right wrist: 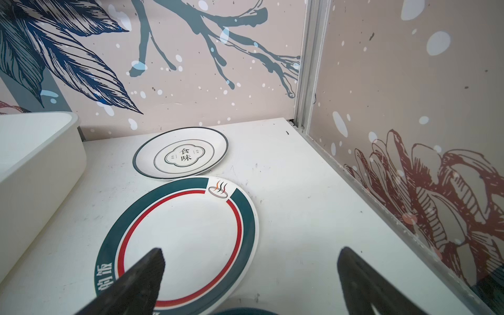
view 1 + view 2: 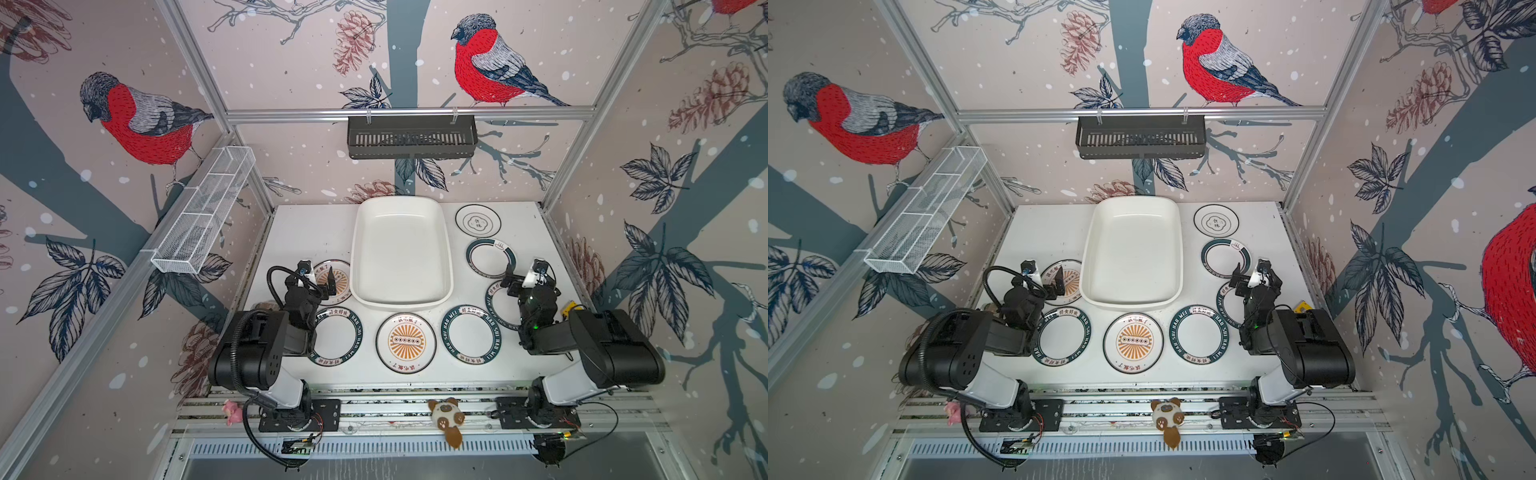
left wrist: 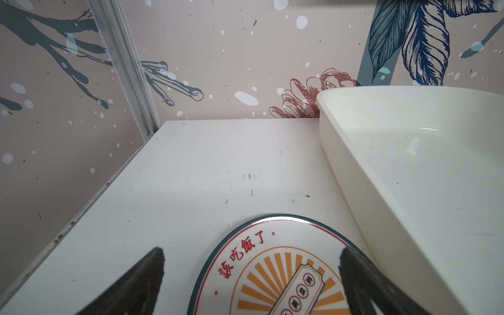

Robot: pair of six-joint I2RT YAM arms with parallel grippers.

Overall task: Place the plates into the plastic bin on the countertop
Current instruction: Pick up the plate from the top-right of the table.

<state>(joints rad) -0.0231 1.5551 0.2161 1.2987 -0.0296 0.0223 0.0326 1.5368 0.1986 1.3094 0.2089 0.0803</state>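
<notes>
Jaws of both arms stand wide apart and grip nothing. By my reading, the left gripper (image 2: 318, 276) hovers over the sunburst plate (image 3: 275, 272) just left of the bin (image 2: 401, 257) so it can straddle that plate's edge. The right gripper (image 2: 524, 277) hangs over the green-rimmed plates (image 2: 490, 257) right of the bin, seemingly for the same reason. The bin is empty. All seven plates lie flat on the surface (image 2: 307, 224) around it: one to its left, three to its right, three before its near end.
</notes>
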